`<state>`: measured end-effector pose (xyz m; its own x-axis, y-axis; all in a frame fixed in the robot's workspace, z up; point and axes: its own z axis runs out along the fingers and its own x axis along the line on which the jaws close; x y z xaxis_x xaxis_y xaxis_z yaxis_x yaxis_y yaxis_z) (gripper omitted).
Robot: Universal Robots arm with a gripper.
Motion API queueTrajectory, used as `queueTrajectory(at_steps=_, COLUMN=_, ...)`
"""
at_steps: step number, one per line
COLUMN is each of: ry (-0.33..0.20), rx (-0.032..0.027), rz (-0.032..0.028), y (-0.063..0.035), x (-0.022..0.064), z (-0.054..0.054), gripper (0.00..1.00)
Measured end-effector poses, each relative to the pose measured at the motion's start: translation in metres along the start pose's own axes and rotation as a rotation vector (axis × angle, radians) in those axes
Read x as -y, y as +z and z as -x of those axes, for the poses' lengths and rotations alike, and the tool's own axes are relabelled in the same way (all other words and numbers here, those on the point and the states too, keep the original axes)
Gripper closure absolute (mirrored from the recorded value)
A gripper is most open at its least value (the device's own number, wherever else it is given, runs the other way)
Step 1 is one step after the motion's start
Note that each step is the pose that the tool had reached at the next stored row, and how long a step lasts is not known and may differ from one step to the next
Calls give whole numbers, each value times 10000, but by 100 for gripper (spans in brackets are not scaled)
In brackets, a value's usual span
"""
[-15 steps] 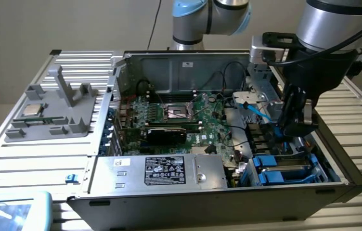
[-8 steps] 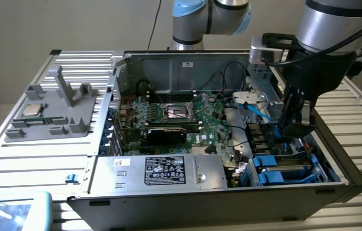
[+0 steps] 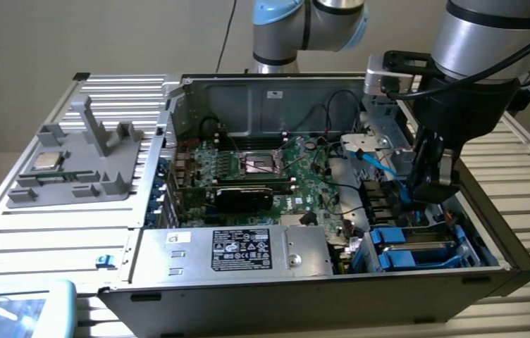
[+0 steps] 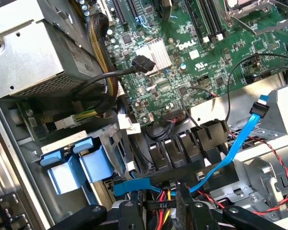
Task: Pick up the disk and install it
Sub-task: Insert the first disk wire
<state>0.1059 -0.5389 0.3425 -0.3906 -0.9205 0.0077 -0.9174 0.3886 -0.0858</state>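
The disk point(image 3: 417, 248), silver-grey in its bright blue carrier, lies in the drive bay at the open computer case's point(image 3: 490, 232) front corner, on the exterior view's right. Its light blue end tabs point(image 4: 69, 160) show in the wrist view beside the bay's metal wall. My gripper point(image 3: 431, 193) hangs just above and behind that bay, over the case's inside. In the wrist view the gripper point(image 4: 168, 221) has its dark fingers point(image 4: 86, 218) spread apart, with only cables between them. It stands half open.
A blue flat cable point(image 4: 240, 139) and red-black wires run right under the gripper. The big silver box with a black label point(image 3: 237, 250) sits at the case front, the green motherboard point(image 3: 265, 169) behind it. A grey fixture point(image 3: 77, 176) holding a processor chip point(image 3: 48, 160) stands at the exterior view's left.
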Motion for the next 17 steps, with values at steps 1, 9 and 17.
queueTrajectory(at_steps=1, ry=0, rx=0, rz=0, y=0, x=0, z=0, gripper=62)
queueTrajectory(at_steps=9, ry=0, rx=1, rz=0, y=0, x=0, z=0, gripper=54)
queueTrajectory(at_steps=17, ry=1, rx=4, rz=-3, y=-10, x=1, z=1, gripper=47)
